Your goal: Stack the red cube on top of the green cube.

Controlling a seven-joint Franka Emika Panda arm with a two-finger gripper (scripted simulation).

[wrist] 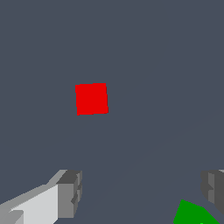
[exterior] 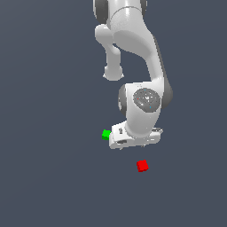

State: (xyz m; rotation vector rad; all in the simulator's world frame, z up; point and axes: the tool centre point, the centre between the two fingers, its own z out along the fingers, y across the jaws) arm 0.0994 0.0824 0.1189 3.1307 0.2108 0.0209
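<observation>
**Gripper open, both cubes loose on the floor**

I am seeing the gripper hanging with its blocky grey fingers spread wide and holding nothing. The red cube, matte, flat-faced and unmarked, is sitting apart from the gripper. The green cube, equally plain, is lying just beside the white glossy hand.

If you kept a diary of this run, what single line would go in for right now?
phase: approach | gripper: open, empty | red cube: on floor, untouched | green cube: apart, near one finger | stack: not started
</observation>
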